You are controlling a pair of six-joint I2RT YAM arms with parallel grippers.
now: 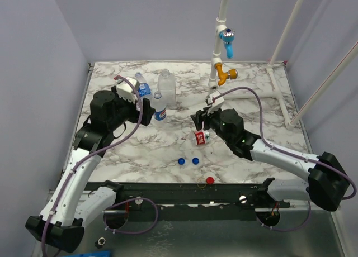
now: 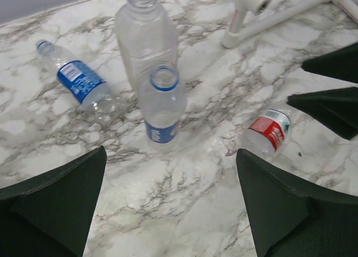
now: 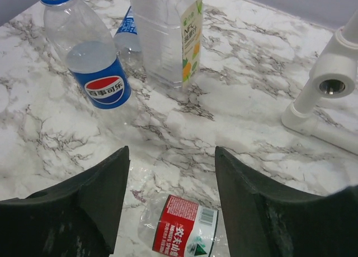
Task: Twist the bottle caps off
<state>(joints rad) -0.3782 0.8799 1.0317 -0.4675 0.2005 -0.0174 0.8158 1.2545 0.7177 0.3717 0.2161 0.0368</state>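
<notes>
Since they lie nearest the arm bases, the loose caps come first: a small red plastic screw cap [image 1: 210, 180] sits close to the front edge of the marbled white surface [image 1: 140, 151]. Just beyond it are a small blue plastic screw cap [image 1: 182, 161] and a second blue cap [image 1: 195, 161], side by side.

Farther in, a red-labelled clear plastic bottle [image 3: 184, 232] lies on its side. The right tool [image 3: 172, 151] hangs over it with its fingers apart, gripping nothing. The bottle's neck is hidden, so I cannot tell whether a cap is on it.

The likely trouble is here. A crinkly bottle lying down can roll or squirt sideways if a finger brushes it, and it would run toward the loose caps and could push them off the front edge.

The left tool [image 2: 170, 152] is spread wide and empty. It faces an upright blue-labelled clear plastic bottle [image 2: 162, 109] whose mouth is open. That bottle looks light, so a nudge from either finger could topple it.

Just behind it stands a wider clear bottle [image 2: 146, 39], which crowds any approach. To the left a second blue-labelled clear plastic bottle [image 2: 78, 81] lies on its side, its neck end open with no cap on it.

Farthest back, a white plastic pipe frame [image 1: 224, 44] rises at the right and hems in the right arm's reach.
</notes>
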